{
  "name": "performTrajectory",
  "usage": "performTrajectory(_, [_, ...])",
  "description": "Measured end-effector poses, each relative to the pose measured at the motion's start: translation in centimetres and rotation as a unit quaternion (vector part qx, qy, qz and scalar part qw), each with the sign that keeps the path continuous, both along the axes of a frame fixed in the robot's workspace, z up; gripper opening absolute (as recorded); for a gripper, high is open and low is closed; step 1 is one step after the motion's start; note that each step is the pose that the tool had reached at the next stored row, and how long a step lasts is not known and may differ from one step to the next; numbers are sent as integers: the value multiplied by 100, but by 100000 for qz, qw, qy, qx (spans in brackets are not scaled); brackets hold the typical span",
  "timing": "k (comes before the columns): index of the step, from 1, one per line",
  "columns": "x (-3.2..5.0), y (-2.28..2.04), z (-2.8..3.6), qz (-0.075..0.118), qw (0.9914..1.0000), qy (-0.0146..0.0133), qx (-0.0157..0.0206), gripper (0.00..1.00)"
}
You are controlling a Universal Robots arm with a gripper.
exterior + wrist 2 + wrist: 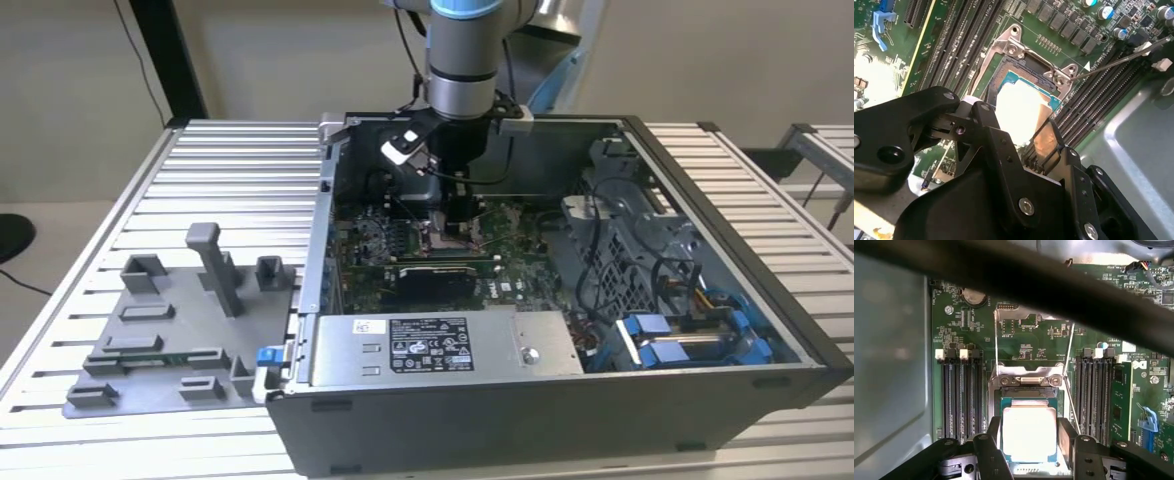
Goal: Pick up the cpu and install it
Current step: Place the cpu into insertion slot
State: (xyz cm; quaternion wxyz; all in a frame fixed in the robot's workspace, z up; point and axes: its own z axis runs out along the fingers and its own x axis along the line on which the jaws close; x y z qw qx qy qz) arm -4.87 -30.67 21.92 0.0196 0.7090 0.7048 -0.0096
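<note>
Slatted bench (107, 180) held open case (561, 410). Cpu (1029, 425): pale square lid, green rim, sat at motherboard socket (1028, 381), upper centre of the exterior view. Gripper (1030, 436) jaws clamped its sides. Near edge hidden, lid glare-washed.

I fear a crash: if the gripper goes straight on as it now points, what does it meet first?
Most likely the cpu, lying right under the gripper by the metal socket frame. Depth is unclear; they may already touch.
</note>
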Motion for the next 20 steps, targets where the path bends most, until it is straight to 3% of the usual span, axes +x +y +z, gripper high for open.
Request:
performTrajectory(8, [4, 0, -102, 0, 100000, -4, -6, 0])
performTrajectory(20, [4, -15, -137, 3, 100000, -4, -22, 0])
